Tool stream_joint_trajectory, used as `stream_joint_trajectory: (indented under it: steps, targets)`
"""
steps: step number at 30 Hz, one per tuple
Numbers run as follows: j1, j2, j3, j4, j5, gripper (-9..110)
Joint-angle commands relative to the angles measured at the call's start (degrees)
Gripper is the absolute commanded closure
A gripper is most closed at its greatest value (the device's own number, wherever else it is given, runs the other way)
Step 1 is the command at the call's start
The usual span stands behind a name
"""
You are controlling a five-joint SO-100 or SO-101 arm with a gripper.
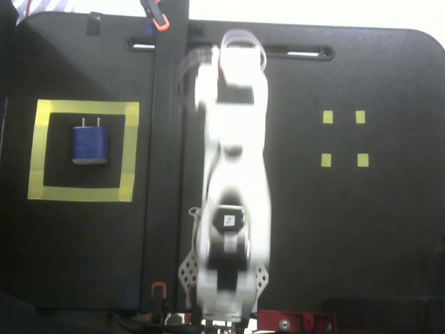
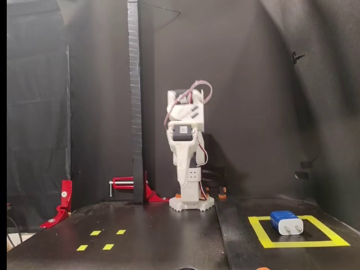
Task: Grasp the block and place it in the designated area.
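The dark-blue block [image 1: 90, 145] lies flat inside the designated area [image 1: 83, 108], a large yellow-tape square at the left in a fixed view, with its two silver prongs pointing to the far side. From the low front camera, the block [image 2: 286, 222] rests in the same yellow square [image 2: 297, 243] at the right. The white arm [image 1: 233, 160] is motion-blurred and folded back over its base, well away from the block. My gripper [image 2: 184, 177] hangs downward in front of the base, its fingers together and holding nothing.
Several small yellow tape squares [image 1: 327, 117] mark the mat on the other side, also visible as small marks [image 2: 95, 232]. A black upright post [image 2: 134, 101] stands beside the arm base [image 2: 191, 203]. Red clamps [image 2: 63, 202] grip the table edge.
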Motion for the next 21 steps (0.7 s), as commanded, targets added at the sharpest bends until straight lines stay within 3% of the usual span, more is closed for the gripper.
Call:
stream_joint_trajectory:
  steps: [1,13,21]
  targets:
    - [-0.44,8.96,6.68,-7.21,-0.53,102]
    - [2.37,39.64,37.62,-28.21,-0.53,102]
    - [2.9,54.05,50.27,-31.38,-0.53,102]
